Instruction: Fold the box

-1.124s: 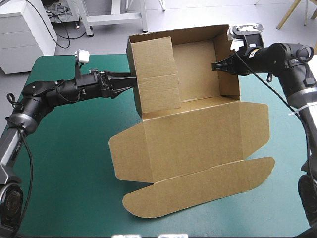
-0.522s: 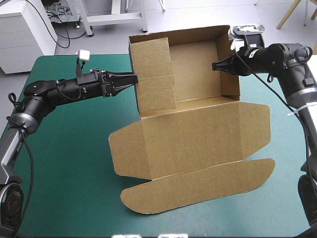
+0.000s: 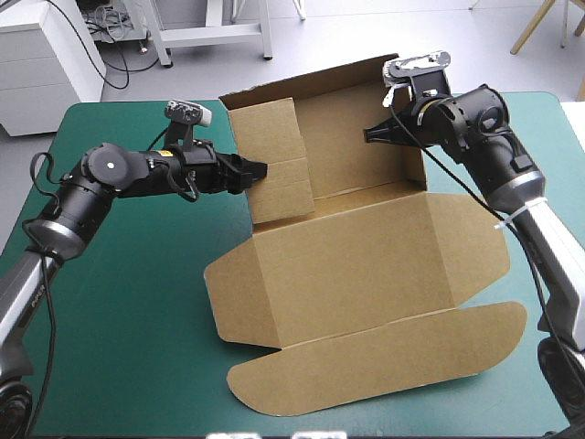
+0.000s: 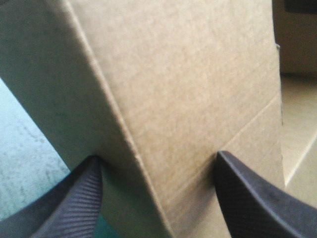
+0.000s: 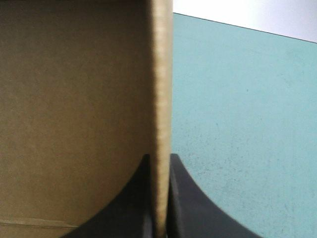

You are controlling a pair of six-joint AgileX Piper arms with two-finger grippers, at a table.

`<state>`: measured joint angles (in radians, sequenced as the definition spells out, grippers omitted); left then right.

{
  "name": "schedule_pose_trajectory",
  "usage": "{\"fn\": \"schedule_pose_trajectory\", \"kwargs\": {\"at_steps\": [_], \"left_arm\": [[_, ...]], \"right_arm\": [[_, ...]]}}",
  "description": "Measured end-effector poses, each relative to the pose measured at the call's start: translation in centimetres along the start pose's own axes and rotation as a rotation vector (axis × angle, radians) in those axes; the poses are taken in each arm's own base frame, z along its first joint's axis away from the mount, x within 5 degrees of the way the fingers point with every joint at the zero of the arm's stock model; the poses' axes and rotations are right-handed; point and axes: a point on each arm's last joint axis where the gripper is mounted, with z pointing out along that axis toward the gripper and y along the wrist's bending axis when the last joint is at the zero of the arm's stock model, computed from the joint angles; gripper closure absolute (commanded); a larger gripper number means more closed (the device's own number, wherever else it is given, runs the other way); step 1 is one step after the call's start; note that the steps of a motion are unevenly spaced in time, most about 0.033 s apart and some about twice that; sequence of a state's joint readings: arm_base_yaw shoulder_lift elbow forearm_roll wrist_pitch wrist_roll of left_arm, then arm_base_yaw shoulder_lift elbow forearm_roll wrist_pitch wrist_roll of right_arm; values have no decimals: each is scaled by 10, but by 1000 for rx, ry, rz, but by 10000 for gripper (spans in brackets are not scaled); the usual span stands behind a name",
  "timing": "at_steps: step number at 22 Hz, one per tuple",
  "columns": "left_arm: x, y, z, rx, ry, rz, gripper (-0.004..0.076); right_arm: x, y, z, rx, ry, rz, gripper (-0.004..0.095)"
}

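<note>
Right gripper (image 5: 159, 163) pinches the box (image 3: 366, 265) wall. Left gripper (image 4: 158, 156), fingers (image 4: 74, 198) apart, should press the side flap (image 3: 274, 155) inward squarely.

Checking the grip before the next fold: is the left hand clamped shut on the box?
No. The left hand has its fingers wide apart, a corner of the box between them.

Free room: the teal-green surface (image 3: 128, 311) is lying bare across the left and lower left of the frame.
Centre: the box (image 3: 356, 265) is spreading its flat panels there, with walls rising at upper centre.
Upper left: the left pincer (image 3: 256, 170) is straddling the box's left wall, fingers apart.
Upper right: the right pincer (image 3: 370, 135) is clamping the opposite wall.
</note>
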<state>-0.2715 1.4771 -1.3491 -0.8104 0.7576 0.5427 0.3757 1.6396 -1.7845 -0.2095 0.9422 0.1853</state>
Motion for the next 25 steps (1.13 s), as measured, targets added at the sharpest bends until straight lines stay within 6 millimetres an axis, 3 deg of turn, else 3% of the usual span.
{"fn": "schedule_pose_trajectory", "kwargs": {"at_steps": [6, 13, 21, 25], "left_arm": [[1, -8, 8, -113, -16, -90, 265], [1, 1, 20, -157, -42, -167, 265], [4, 18, 19, -370, -45, -224, 265], [4, 19, 18, -387, -44, -229, 265]], "right_arm": [[0, 13, -3, 17, -16, -12, 923], [0, 21, -4, 18, -23, -5, 923], [0, 37, -6, -67, -31, 32, 923], [0, 38, -6, -74, -31, 37, 923]]}}
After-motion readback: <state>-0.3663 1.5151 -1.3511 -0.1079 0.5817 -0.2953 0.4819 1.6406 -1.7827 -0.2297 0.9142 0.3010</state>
